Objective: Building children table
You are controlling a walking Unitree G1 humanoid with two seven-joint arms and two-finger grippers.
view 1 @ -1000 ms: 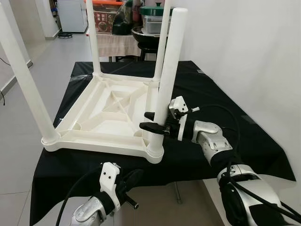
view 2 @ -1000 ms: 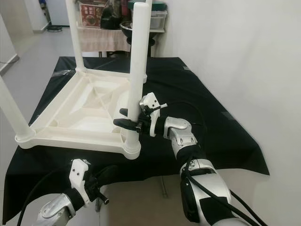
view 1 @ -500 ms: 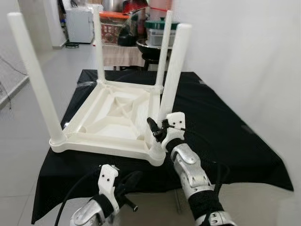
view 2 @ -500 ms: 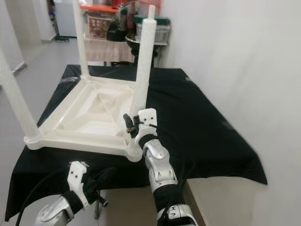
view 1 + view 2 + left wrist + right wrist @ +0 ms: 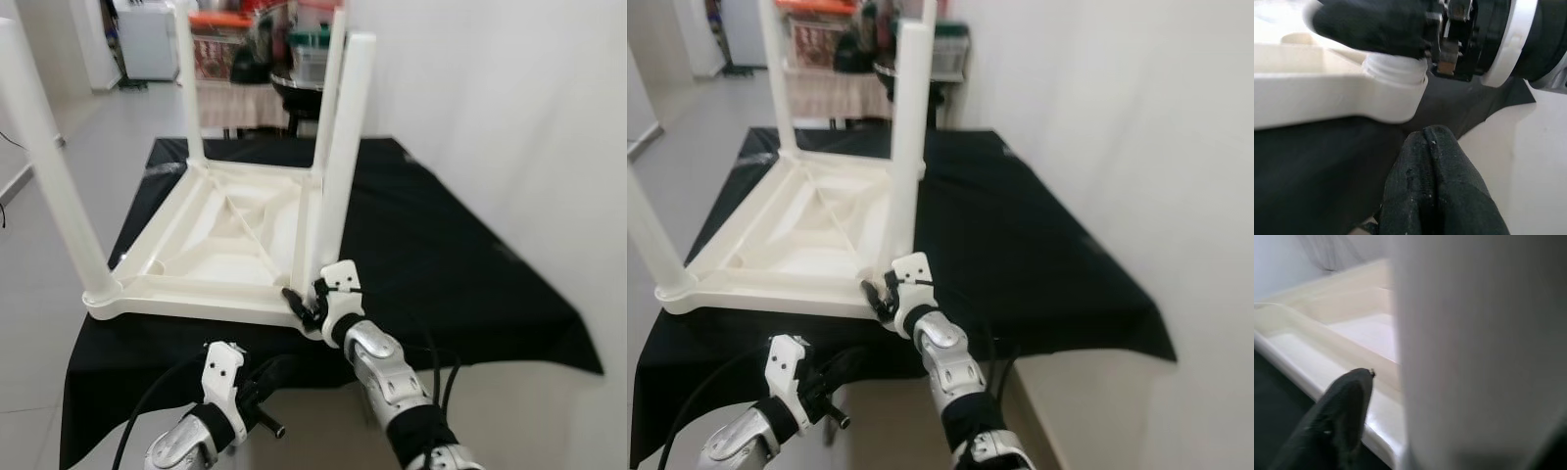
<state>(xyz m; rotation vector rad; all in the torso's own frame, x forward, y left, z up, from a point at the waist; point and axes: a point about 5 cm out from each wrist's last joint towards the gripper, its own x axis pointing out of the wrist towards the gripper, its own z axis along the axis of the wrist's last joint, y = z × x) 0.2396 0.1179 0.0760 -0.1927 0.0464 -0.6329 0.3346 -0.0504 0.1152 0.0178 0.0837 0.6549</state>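
On the black-draped worktop [image 5: 431,245] the white children's table [image 5: 225,245] lies upside down, its four legs pointing up. The right tool [image 5: 306,305] sits low at the base of the near right leg [image 5: 338,166], at the table's near right corner, just above the worktop's front edge. From the right wrist view one black finger [image 5: 1339,416] lies alongside that leg, close to the table's rim, and the leg hides the other side, so I cannot tell whether the tool is clamped on it or apart. The left tool [image 5: 269,377] is held just in front of the worktop's front edge, off the table; in the left wrist view its two fingers [image 5: 1437,181] are pressed together, pointing up toward the same corner socket.
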